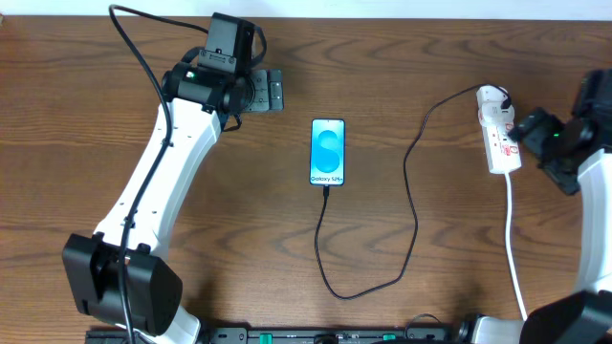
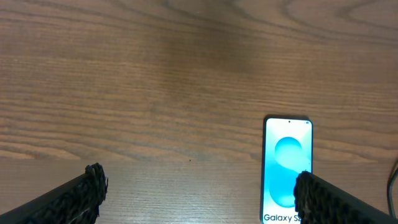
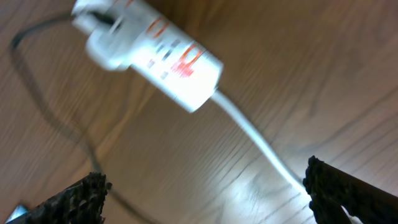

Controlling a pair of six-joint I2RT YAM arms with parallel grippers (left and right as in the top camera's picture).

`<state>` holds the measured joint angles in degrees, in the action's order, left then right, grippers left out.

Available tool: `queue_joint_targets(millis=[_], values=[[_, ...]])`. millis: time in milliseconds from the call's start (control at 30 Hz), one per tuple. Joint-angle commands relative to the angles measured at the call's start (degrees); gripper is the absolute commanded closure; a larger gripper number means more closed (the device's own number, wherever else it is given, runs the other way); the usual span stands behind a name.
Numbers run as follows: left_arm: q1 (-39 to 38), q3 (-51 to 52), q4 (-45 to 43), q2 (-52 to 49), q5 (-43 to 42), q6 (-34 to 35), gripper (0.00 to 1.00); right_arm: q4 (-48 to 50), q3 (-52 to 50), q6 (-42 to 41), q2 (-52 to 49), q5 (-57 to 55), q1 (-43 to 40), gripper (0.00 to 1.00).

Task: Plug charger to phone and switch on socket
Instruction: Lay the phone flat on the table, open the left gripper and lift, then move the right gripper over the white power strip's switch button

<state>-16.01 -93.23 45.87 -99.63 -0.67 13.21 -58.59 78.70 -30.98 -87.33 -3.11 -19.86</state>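
Charger cable [image 1: 413,212] looks seated in the phone [image 1: 328,151], so left gripper [image 2: 199,180] hangs clear, jaws apart and empty — right gripper [image 3: 205,176], jaws wide, hovers at the power strip [image 1: 494,143].

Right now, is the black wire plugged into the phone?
Plugged in, it seems: the charger runs straight up into the bottom edge of the phone. Fully seated? Cannot tell.
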Motion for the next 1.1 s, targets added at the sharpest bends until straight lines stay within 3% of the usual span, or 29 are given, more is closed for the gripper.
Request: queue_joint_targets(millis=[0, 700, 1067], values=[[0.04, -0.09, 0.17, -0.33, 1.38, -0.52, 0.02, 2.67, 0.61, -0.85, -3.63, -2.38, -2.29, 0.01], [0.02, -0.09, 0.17, -0.33, 1.38, -0.5, 0.02, 22.12, 0.63, -1.75, -24.94, -5.29, -3.08, 0.01], [0.04, -0.09, 0.17, -0.33, 1.38, -0.5, 0.02, 27.19, 0.63, -7.41, -27.19, -2.71, -3.08, 0.01]])
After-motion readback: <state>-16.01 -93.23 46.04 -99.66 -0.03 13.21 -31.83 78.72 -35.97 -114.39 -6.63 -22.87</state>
